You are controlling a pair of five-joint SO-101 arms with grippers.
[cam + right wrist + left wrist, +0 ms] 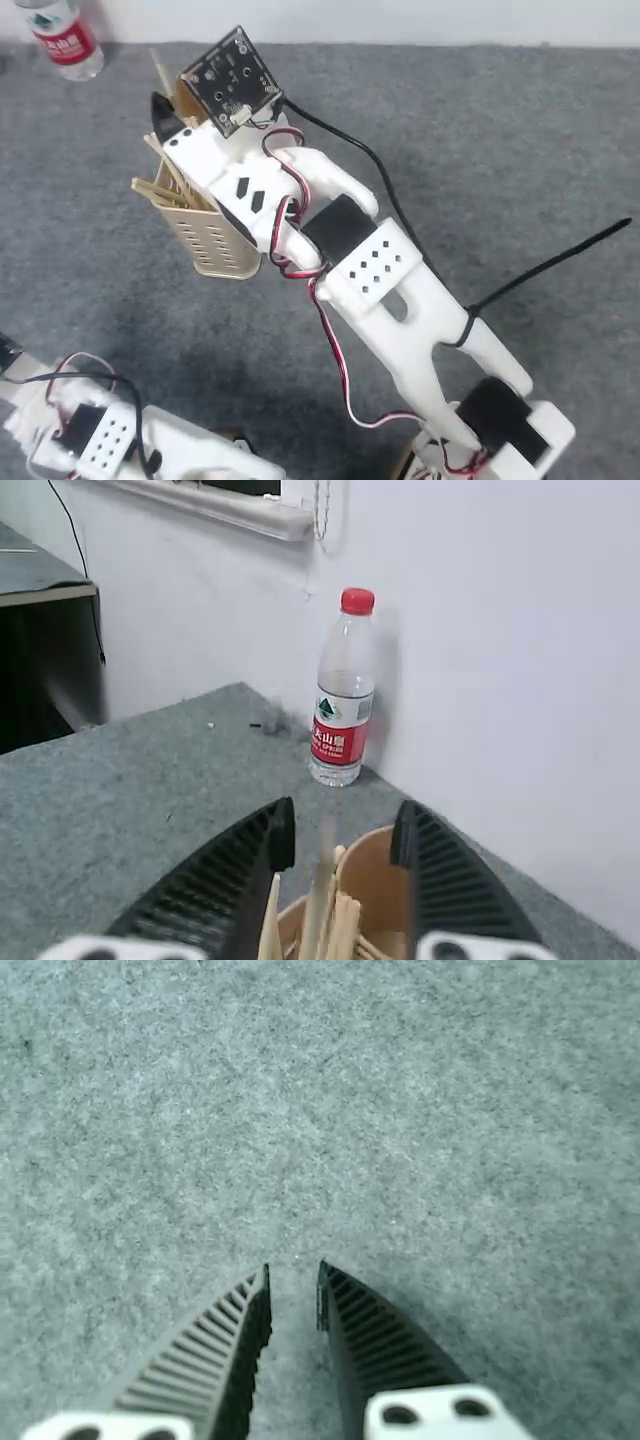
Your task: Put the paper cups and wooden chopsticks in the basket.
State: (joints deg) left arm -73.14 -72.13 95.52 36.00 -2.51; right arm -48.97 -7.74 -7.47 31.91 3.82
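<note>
Grey felt tabletop (400, 1080), white wall (500, 630) behind, and the right gripper (342, 825) hung right over the basket (215, 240), jaws spread wide and clamping nothing. For a drop like that I'd reckon you keep the jaws centred over the opening so no stick bounces off the rim. Inside stood the wooden chopsticks (160, 185), a few leaning out. The left gripper (293, 1272) sat low over bare felt, barely parted, empty
</note>
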